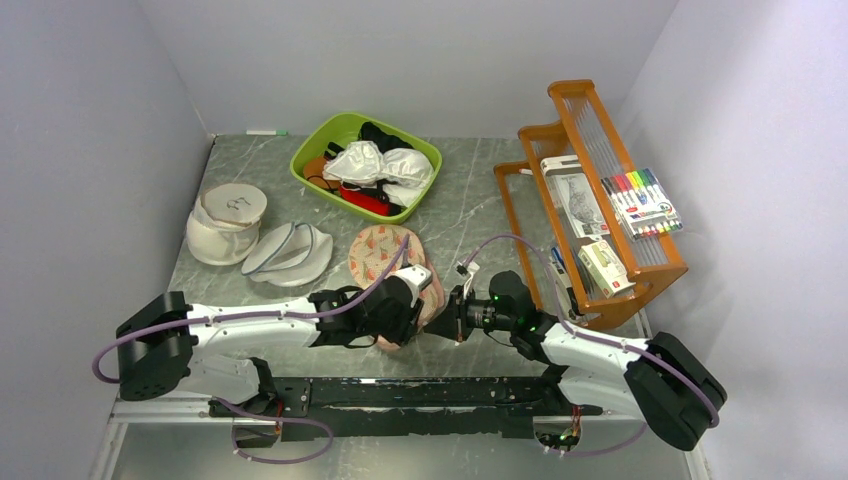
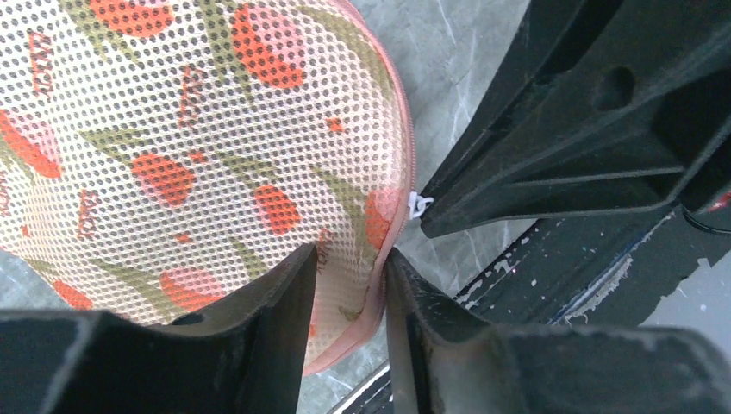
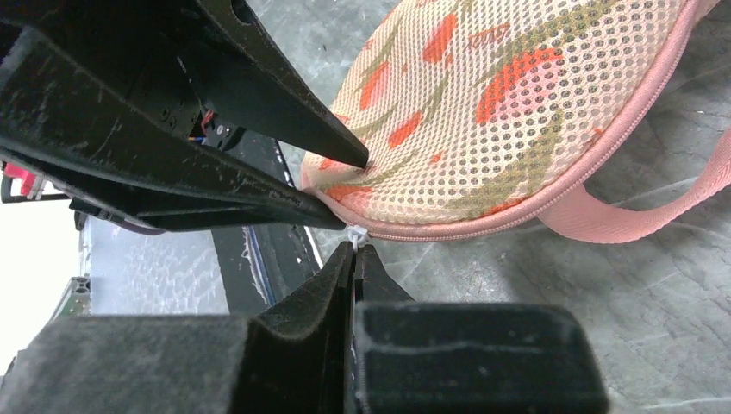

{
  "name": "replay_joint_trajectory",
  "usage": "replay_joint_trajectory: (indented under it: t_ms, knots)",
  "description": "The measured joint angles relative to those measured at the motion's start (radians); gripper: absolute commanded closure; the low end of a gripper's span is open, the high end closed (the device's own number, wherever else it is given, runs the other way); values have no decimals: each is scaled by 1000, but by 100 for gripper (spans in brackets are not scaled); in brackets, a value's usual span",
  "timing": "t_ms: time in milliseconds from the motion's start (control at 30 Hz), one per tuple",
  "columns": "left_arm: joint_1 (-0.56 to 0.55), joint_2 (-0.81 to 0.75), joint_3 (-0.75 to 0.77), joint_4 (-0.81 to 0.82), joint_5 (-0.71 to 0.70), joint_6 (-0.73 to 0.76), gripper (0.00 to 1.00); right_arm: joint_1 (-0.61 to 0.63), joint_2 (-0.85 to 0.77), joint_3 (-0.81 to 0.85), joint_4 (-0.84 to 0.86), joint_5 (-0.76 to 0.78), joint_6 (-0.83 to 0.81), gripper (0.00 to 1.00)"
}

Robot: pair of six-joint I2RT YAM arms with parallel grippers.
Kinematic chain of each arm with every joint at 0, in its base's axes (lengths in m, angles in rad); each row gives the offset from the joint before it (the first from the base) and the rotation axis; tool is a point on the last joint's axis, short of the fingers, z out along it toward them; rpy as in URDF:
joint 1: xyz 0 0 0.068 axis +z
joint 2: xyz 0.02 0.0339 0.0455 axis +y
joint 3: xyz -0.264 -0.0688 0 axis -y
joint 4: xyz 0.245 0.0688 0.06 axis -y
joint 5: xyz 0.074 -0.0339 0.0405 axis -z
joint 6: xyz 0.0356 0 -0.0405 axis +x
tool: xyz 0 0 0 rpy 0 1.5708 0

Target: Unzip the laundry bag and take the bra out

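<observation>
The laundry bag (image 1: pixel 380 250) lies lengthwise toward the surface's (image 1: pixel 470 200) far edge, its near rim straddled by the left claw (image 2: pixel 349 255), grip unclear, the right claw (image 3: pixel 355 250) clenched on the zip pull (image 3: pixel 354 234).

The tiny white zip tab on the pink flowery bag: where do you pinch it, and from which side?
Pinch the small white zip tab, coming from outside the rim of the pink floral mesh laundry bag, because it pokes outward past the zip. The shut right gripper sits there.
</observation>
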Motion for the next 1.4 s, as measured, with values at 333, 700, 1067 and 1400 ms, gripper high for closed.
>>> replay_joint_trajectory:
  t_ms: [333,700,1067,1400]
  knots:
    - [25,10,-8,0,-32,-42,93,3,11,6,-41,76,-5,100]
    - [41,-35,-74,-3,-34,-77,93,-31,11,65,-211,289,13,100]
    - [45,-99,-86,0,-32,-88,59,-59,85,218,-359,345,-109,100]
    - [45,-75,-21,-45,-2,-68,25,-75,34,116,-248,185,-56,100]
